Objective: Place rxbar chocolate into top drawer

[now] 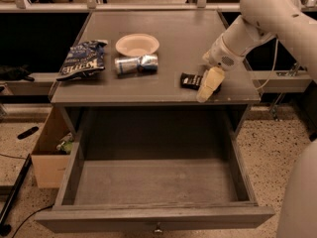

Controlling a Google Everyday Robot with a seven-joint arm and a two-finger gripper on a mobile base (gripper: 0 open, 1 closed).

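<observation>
The rxbar chocolate (pixel 189 81), a small black-wrapped bar, lies flat on the tabletop near its front right edge. My gripper (pixel 207 86) points down at the bar's right end and covers that end. It is open and does not grip the bar yet. The top drawer (pixel 153 216) is pulled wide open below the tabletop. Its grey inside is bare, and a small metal knob (pixel 157 228) sits on its front.
A blue chip bag (pixel 81 59), a silver can (pixel 136 64) on its side and a pale paper bowl (pixel 137 44) lie on the left and middle of the grey table (pixel 183 29). A cardboard box (pixel 49 150) stands on the floor at the left.
</observation>
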